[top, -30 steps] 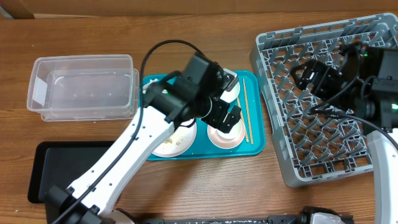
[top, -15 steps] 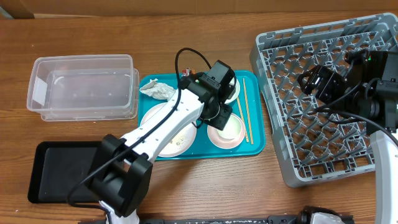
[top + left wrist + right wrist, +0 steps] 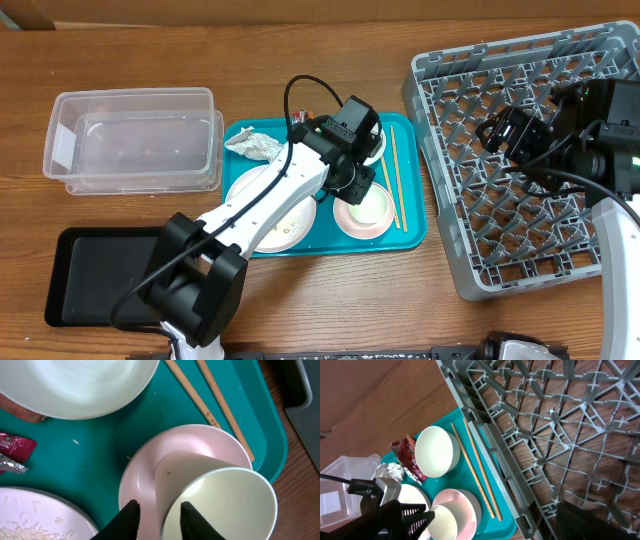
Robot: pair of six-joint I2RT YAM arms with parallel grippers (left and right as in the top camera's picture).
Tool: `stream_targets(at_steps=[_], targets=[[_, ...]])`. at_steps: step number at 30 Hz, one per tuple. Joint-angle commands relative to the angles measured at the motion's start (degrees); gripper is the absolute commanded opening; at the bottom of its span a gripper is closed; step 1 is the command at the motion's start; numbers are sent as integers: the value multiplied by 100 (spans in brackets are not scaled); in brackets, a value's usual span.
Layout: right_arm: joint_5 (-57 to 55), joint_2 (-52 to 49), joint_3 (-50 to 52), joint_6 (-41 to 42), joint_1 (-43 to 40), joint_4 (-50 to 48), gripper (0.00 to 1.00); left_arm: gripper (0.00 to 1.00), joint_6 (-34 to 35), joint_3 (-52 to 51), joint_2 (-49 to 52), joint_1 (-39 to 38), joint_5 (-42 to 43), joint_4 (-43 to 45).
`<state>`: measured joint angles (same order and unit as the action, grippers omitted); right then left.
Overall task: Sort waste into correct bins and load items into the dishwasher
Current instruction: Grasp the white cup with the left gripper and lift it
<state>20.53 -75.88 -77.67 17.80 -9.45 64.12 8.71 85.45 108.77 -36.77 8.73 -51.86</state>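
Note:
The small white cup (image 3: 220, 505) leans inside a pale-pink bowl (image 3: 142, 475) on the teal tray. My left gripper (image 3: 160, 519) has one finger inside the cup and one outside, closed in on its wall. From overhead it (image 3: 354, 192) covers only the cup's upper-left edge above the pink bowl (image 3: 370, 218). Beside them lie the chopsticks (image 3: 394, 180), a white bowl (image 3: 75, 385), a plate (image 3: 30, 520) with rice grains, a red wrapper (image 3: 15, 447) and a crumpled napkin (image 3: 252, 145). My right gripper (image 3: 503, 130) hangs open over the grey dish rack (image 3: 520, 220), holding nothing.
A clear plastic tub (image 3: 130, 140) stands left of the teal tray (image 3: 412, 238). A black tray (image 3: 100, 275) lies at the front left. The rack's near wall (image 3: 495, 460) runs close along the tray's right edge.
My left arm has come down over the pink bowl and its jaws have narrowed around the cup's wall. The right arm shifted slightly above the rack.

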Motion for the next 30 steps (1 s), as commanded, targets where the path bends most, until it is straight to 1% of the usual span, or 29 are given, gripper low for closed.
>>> stream_targets(at_steps=[1, 2, 5, 6, 8, 10, 15, 16, 17, 21, 26, 30], targets=[[-57, -2, -179, 4, -26, -9, 100, 22, -83, 90, 74, -44, -31, 7], [-57, -2, -179, 2, -26, -9, 100, 18, -83, 90, 74, -44, -31, 9], [-57, -2, -179, 4, -26, 0, 100, 10, -83, 90, 74, -44, -31, 7], [-59, -2, -179, 2, -26, 28, 100, 9, -81, 90, 74, -44, -24, -7], [-59, -2, -179, 2, -26, 83, 100, 15, -83, 90, 76, -44, -17, -57], [-59, -2, -179, 2, -26, 109, 100, 16, -83, 83, 79, -44, -17, -74], [-59, -2, -179, 2, -26, 114, 100, 11, -81, 81, 251, -46, -4, -63], [-59, -2, -179, 2, -26, 114, 100, 9, -81, 81, 291, -46, 15, -70], [-59, -2, -179, 2, -26, 114, 100, 4, -79, 81, 334, -46, 37, -96], [-59, -2, -179, 2, -26, 122, 100, 4, -76, 140, 275, -33, 33, -153], [-57, -2, -179, 2, -26, 142, 100, 4, 127, 811, 74, 129, 85, -597], [-52, -2, -179, 2, -26, 330, 100, 4, 164, 1762, -155, 542, 619, -1357]])
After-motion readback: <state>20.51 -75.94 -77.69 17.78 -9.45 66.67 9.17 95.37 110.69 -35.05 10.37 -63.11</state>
